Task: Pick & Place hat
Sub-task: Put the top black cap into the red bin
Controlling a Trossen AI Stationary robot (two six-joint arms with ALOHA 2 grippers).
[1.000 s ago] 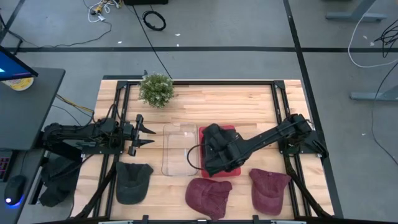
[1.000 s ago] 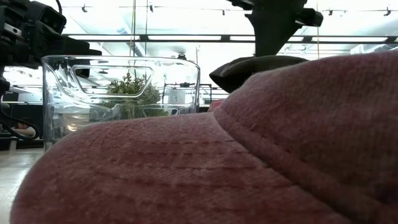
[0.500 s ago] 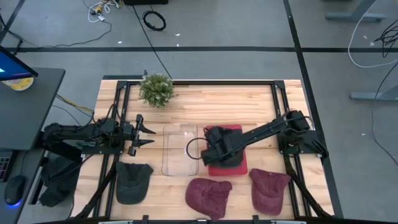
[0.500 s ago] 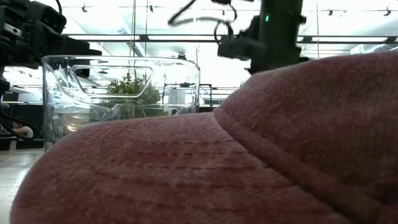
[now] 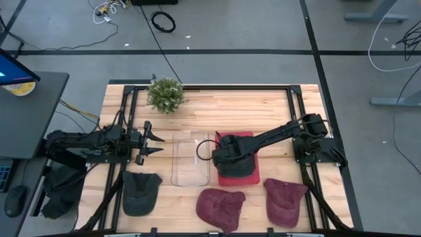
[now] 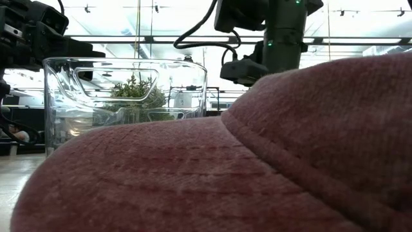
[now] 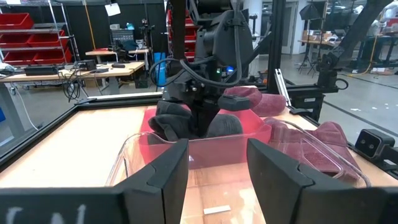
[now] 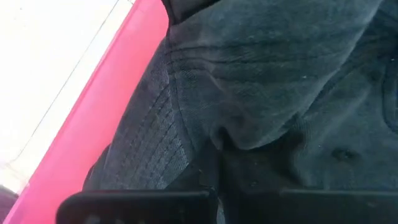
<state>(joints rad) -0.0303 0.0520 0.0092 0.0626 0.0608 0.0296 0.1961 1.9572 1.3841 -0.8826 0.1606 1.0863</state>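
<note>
A dark grey hat point(image 5: 238, 166) lies inside the red bin point(image 5: 237, 135) at mid-table. My right gripper point(image 5: 222, 156) is down in that bin, shut on the hat's cloth point(image 8: 267, 74). The left wrist view shows it standing over the hat point(image 7: 180, 121). My left gripper point(image 5: 151, 141) waits open at the table's left, pointing at the clear bin point(image 5: 191, 158). A second dark hat point(image 5: 141, 191) and two maroon hats point(image 5: 220, 207) point(image 5: 284, 201) rest flat along the near edge. My right gripper pinches a bunched fold of the dark hat's cloth point(image 8: 214, 146) between its two fingers, coming from above and pointing down. The hat rests in the red bin, against its wall point(image 8: 124, 99). Which part of the hat the fold belongs to is not clear.
The clear bin stands just left of the red bin. A small potted plant point(image 5: 164, 94) sits at the far left corner. In the low view a maroon hat point(image 6: 225, 161) fills the foreground and hides the red bin. Bare wood lies toward the far edge.
My right gripper has gone down into the red bin, carrying the dark hat. A second ago the hat hung lifted above the bin; now it rests inside, out of the low view. The gripper has hardly moved sideways.
</note>
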